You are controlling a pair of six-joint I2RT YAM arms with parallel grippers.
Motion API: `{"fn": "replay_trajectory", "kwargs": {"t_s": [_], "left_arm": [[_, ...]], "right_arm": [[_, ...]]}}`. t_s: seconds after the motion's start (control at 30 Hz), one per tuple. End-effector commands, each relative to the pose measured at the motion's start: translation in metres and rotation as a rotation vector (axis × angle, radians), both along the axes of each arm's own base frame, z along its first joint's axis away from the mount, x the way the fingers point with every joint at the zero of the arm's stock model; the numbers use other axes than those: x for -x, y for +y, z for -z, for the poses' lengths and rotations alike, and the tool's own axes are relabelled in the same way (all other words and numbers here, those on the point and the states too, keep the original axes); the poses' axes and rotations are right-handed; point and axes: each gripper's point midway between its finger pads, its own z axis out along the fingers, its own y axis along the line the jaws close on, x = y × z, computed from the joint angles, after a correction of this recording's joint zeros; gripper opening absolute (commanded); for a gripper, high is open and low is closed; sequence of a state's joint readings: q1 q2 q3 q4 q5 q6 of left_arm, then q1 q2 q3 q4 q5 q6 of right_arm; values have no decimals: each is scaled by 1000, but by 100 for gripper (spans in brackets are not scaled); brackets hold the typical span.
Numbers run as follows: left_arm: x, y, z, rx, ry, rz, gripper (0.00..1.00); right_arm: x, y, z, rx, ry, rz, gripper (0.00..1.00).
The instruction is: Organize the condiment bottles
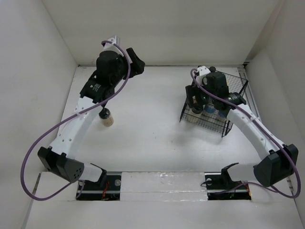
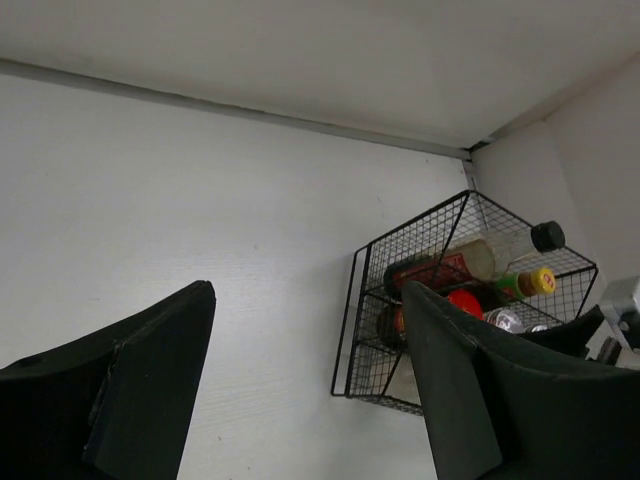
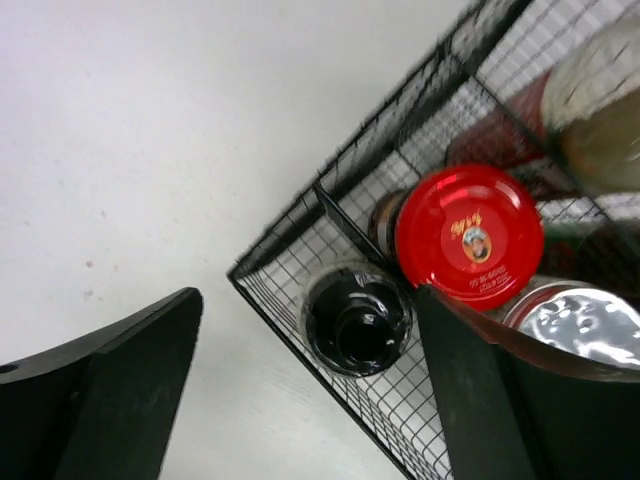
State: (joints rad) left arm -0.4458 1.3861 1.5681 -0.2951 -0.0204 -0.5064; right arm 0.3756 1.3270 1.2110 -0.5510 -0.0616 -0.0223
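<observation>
A black-capped pale jar [image 1: 106,117] stands alone on the table under my left arm. The other condiment bottles sit in the black wire rack [image 1: 239,84]. My right gripper [image 1: 194,102] hangs open over the rack's left corner. In the right wrist view it [image 3: 310,312] is open above a black-capped jar [image 3: 357,320], beside the red-lidded jar [image 3: 468,237] and a silver-capped shaker [image 3: 580,326]. My left gripper [image 1: 139,64] is raised at the back left. In the left wrist view it [image 2: 308,300] is open and empty. That view shows the black-capped [image 2: 547,236] and yellow-capped [image 2: 542,281] sauce bottles standing in the rack.
White walls close in the table at the back and both sides. The rack [image 2: 357,300] stands near the back right corner, close to the right wall. Purple cables run along both arms.
</observation>
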Motion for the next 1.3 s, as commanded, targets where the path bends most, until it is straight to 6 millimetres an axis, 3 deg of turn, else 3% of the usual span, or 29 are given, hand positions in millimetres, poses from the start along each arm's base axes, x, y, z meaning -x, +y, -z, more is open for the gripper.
{"fn": "replay_trajectory", "kwargs": {"t_s": [0.0, 0.07, 0.13, 0.17, 0.2, 0.23, 0.27, 0.33, 0.37, 0.4, 0.47, 0.53, 0.63, 0.77, 0.9, 1.1, 1.27], "left_arm": [[19, 24, -85, 111, -186, -90, 71], [30, 34, -109, 147, -240, -117, 72], [37, 47, -126, 172, -276, -168, 74], [43, 54, -138, 186, -302, -186, 74], [52, 65, -151, 212, -331, -223, 75], [58, 70, -161, 225, -352, -236, 77], [64, 73, -168, 236, -369, -236, 77], [78, 82, -186, 261, -410, -245, 78], [77, 81, -183, 256, -401, -245, 80], [84, 84, -188, 260, -407, -245, 80], [92, 86, -194, 273, -411, -235, 80], [101, 91, -196, 275, -414, -235, 81], [109, 92, -184, 274, -392, -227, 81], [114, 88, -160, 258, -325, -201, 81], [118, 90, -151, 246, -305, -201, 82], [118, 85, -144, 216, -291, -168, 82], [118, 83, -118, 183, -232, -160, 82]], "right_arm": [[0, 22, -83, -68, -216, -47, 90], [7, 45, -96, -114, -256, -137, 67], [19, 91, -105, -193, -292, -293, 31], [19, 110, -96, -205, -276, -345, 7], [26, 130, -93, -229, -267, -413, 1], [34, 167, -87, -247, -282, -502, 0], [38, 184, -83, -257, -286, -537, 0], [47, 221, -80, -274, -298, -639, 11], [58, 247, -83, -295, -318, -709, 20], [53, 271, -73, -285, -303, -747, 40], [66, 307, -69, -304, -294, -858, 56], [61, 341, -64, -314, -291, -894, 72], [57, 378, -56, -312, -302, -926, 80], [42, 410, -36, -311, -296, -935, 80], [30, 435, -20, -308, -281, -932, 82], [15, 463, -8, -317, -315, -919, 84], [4, 473, 5, -315, -331, -900, 84]]}}
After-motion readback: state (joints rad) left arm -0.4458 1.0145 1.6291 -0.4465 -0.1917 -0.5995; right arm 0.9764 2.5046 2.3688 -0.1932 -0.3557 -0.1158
